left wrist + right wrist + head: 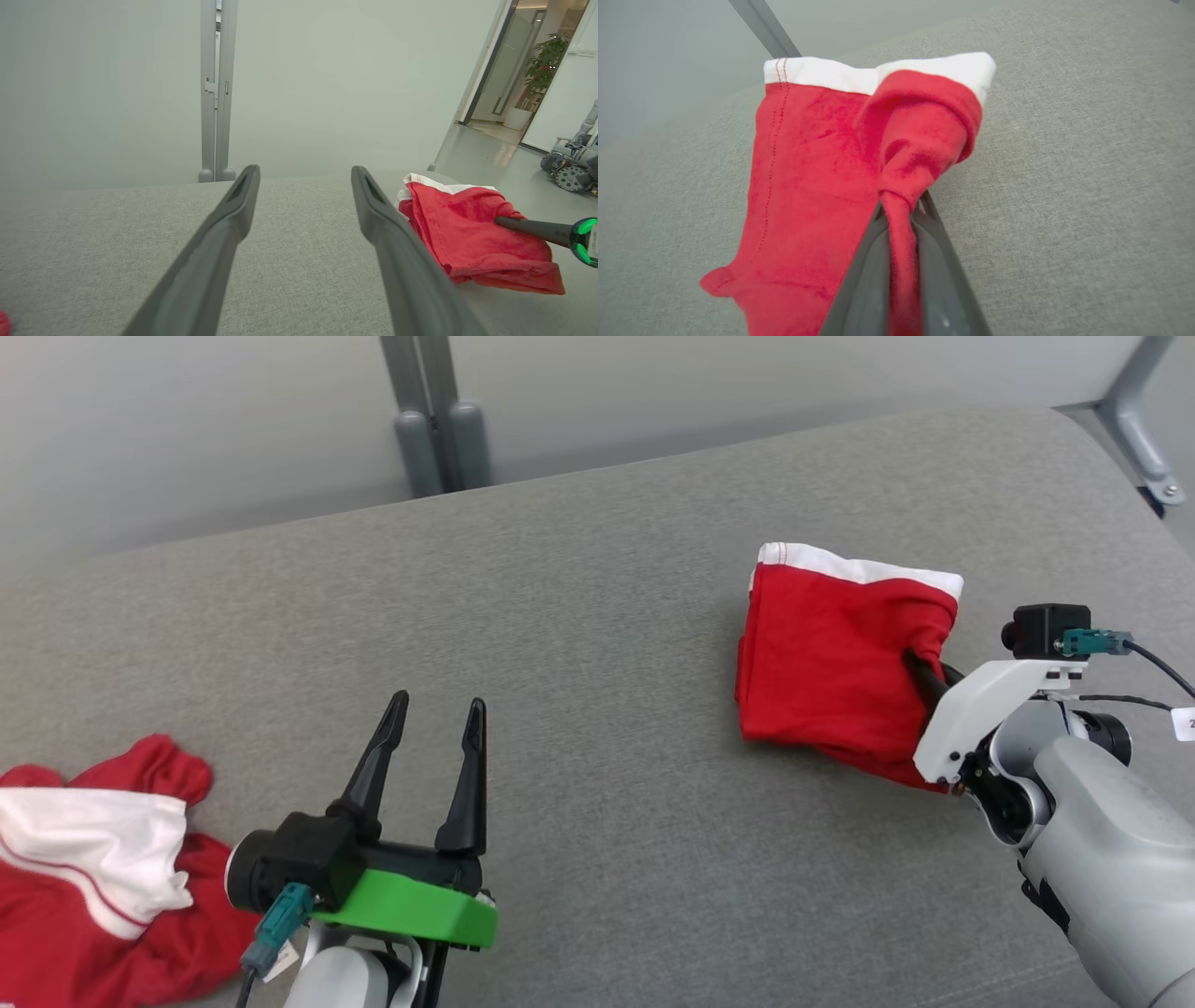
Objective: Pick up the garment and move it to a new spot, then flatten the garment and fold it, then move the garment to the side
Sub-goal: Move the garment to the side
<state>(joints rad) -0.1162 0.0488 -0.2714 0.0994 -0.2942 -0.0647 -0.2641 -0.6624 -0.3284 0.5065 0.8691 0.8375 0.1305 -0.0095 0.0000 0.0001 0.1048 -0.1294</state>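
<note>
The garment (808,186), red with a white band along its far edge, is lying folded into a rough rectangle right in front of the right gripper (903,207), and that gripper is pinching it. Its two dark fingers (864,266) are pressing together on a twisted bunch of red fabric at the garment's near right-hand corner, with the cloth running down between them. That corner is puckering toward the fingertips while the rest of the garment is spreading away from the gripper and to its left, resting on the gray fabric-covered surface (579,616). Whether the pinched corner is lifting clear of the surface, I cannot tell. Over on the other side, the left gripper (438,702) is standing wide, fingers well apart and gripping nothing, pointing out over bare surface with the garment well off to its right and a little ahead. To that gripper's left, back near its base, a second red-and-white cloth (93,877) is sitting crumpled on the surface. Beyond the left gripper's fingertips, past the far edge of the surface, a gray metal post (439,420) is rising against a pale wall. Far off to the right, another wheeled robot (572,163) is standing on the floor.
</note>
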